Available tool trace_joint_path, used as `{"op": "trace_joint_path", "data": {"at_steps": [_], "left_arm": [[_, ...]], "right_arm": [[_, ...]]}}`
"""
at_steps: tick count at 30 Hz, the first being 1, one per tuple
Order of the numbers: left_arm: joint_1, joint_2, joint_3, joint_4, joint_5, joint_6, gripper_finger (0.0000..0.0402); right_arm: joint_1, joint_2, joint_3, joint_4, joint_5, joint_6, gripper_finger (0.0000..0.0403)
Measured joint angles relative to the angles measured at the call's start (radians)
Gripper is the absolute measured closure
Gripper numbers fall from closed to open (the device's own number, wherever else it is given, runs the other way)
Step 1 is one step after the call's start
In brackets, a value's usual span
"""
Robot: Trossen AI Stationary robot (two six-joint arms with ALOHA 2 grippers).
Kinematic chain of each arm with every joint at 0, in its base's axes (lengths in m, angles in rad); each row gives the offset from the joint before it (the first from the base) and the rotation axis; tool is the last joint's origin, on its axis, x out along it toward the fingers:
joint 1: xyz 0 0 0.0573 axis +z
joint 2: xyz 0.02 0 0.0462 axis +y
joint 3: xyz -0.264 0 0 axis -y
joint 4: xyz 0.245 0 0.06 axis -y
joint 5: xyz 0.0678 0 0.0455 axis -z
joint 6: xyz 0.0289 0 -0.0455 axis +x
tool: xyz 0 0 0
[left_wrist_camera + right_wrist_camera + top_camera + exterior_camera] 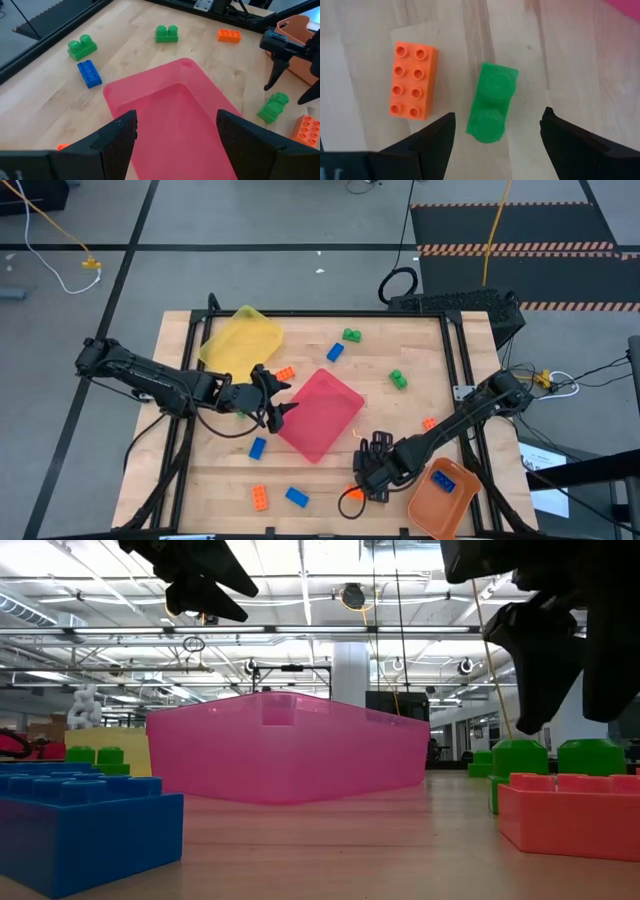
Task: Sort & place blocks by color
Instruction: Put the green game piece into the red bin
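The right gripper (495, 142) hangs spread wide over a green block (492, 102), a two-stud brick lying flat on the wood near the table's front edge, with an orange block (413, 80) of eight studs just beside it, not touching. Close by sits the orange tray (443, 498) at the front right corner, a blue block (446, 479) inside. The left gripper (175, 135), also spread and empty, hovers at the pink-red tray's (320, 413) left edge. Other green, blue and orange blocks lie scattered across the table (420, 355); the yellow tray (240, 337) rests at the back left.
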Motion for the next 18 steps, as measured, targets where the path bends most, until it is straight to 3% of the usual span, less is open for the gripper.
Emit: {"op": "trace_joint_path", "data": {"at_steps": [7,14,18], "left_arm": [[0.0,0.0,0.0,0.001,0.0,-0.002,0.0126],[0.0,0.0,0.0,0.016,-0.003,-0.013,0.0126],[-0.003,0.0,0.0,0.03,-0.003,-0.014,0.0126]], "right_arm": [[0.012,0.04,0.0,0.003,0.024,0.005,0.0129],[0.012,0.109,0.0,0.011,0.025,-0.091,0.013],[0.011,0.134,0.0,0.012,0.027,-0.123,0.016]]}}
